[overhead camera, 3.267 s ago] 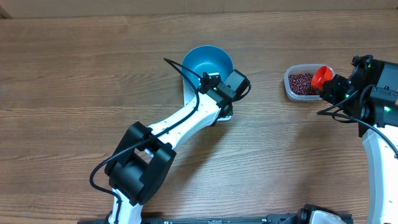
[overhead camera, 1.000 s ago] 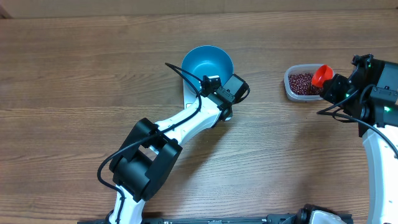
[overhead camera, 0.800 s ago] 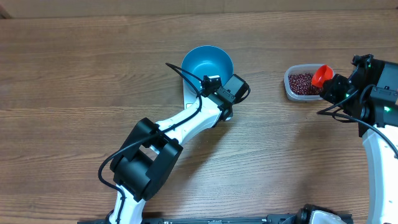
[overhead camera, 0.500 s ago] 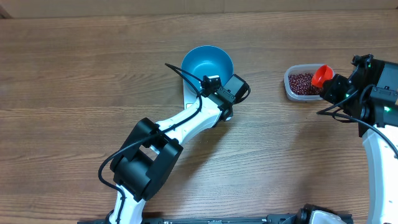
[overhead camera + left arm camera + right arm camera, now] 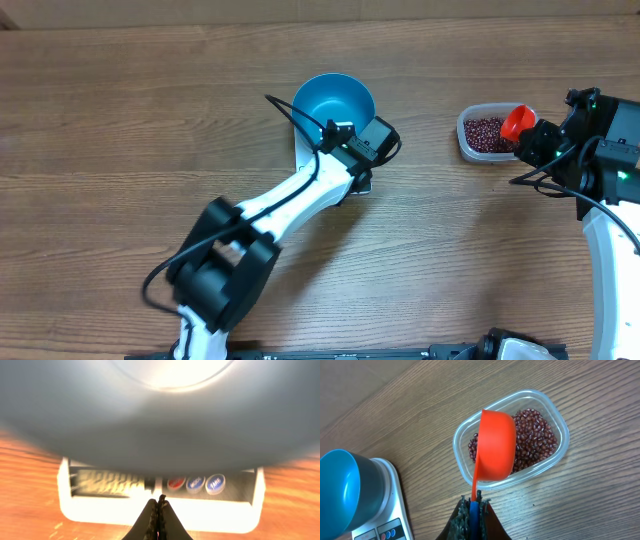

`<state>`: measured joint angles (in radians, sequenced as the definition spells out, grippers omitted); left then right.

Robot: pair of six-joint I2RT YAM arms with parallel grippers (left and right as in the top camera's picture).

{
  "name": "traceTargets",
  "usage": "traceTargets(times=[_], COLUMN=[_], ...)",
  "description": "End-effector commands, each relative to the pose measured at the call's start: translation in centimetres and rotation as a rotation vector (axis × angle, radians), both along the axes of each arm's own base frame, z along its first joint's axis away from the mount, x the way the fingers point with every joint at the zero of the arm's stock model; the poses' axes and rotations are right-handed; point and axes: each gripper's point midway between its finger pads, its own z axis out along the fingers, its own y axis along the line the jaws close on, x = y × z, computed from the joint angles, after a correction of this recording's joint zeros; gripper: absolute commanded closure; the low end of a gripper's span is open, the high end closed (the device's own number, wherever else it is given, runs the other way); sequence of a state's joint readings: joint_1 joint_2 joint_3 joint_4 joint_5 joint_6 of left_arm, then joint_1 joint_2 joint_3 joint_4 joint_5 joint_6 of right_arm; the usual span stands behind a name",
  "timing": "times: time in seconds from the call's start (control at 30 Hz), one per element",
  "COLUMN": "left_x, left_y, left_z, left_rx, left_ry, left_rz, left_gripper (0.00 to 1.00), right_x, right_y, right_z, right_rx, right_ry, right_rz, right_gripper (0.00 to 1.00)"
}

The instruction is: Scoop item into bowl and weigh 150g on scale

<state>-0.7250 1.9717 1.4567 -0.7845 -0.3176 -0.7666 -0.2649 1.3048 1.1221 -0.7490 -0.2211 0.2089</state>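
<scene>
Bearing scale (image 5: 392,495) and bowl (image 5: 333,105), wood-grain table (image 5: 120,150)

the left arm (image 5: 300,195) was smooth white links between bulky black joint housings, with a thin black cable (image 5: 270,100) looping off its black wrist block. the right arm (image 5: 610,245) matched, its black housing dotted with small green lights. the left end effector (image 5: 156,502) and right end effector (image 5: 474,502) had dark, tapered fingers.
</scene>
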Motion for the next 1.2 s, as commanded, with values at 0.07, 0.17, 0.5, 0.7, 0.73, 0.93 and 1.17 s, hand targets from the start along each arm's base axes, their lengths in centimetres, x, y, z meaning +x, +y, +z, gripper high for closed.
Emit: traceTargets(times=[0.07,0.17,0.5,0.7,0.73,0.93,1.17], left_x=[0.3,-0.7,-4.6,-4.9,-4.8,-3.7,-3.9], left_y=[-0.4,0.4,3.4,2.6,2.9,5.9,6.1], left_z=[7.9,8.8,7.8,9.5,9.9,11.9,11.9], left_rx=[-0.032,0.036,0.098,-0.048,-0.052,-0.042,-0.083], left_ry=[-0.123,-0.101,0.102,0.112,0.102,0.052,0.071], left_rz=[-0.162,-0.283,-0.364,-0.507,-0.518,-0.47,-0.496], left_gripper=[0.96,0.96,0.96,0.96,0.96,0.96,0.0], right_x=[0.5,0.6,0.6,0.5,0.5,0.5,0.5], right_y=[-0.1,-0.1,-0.1,-0.1,-0.1,-0.1,-0.1], right_z=[1.0,1.1,1.1,1.0,1.0,1.0,1.0], right_rx=[-0.013,-0.014,-0.014,-0.013,-0.014,-0.014,-0.014], right_ry=[-0.029,-0.033,-0.032,-0.027,-0.027,-0.027,-0.028], right_rz=[0.004,0.004,0.004,0.004,0.004,0.004,0.004], right_gripper=[0.96,0.96,0.96,0.96,0.96,0.96,0.96])
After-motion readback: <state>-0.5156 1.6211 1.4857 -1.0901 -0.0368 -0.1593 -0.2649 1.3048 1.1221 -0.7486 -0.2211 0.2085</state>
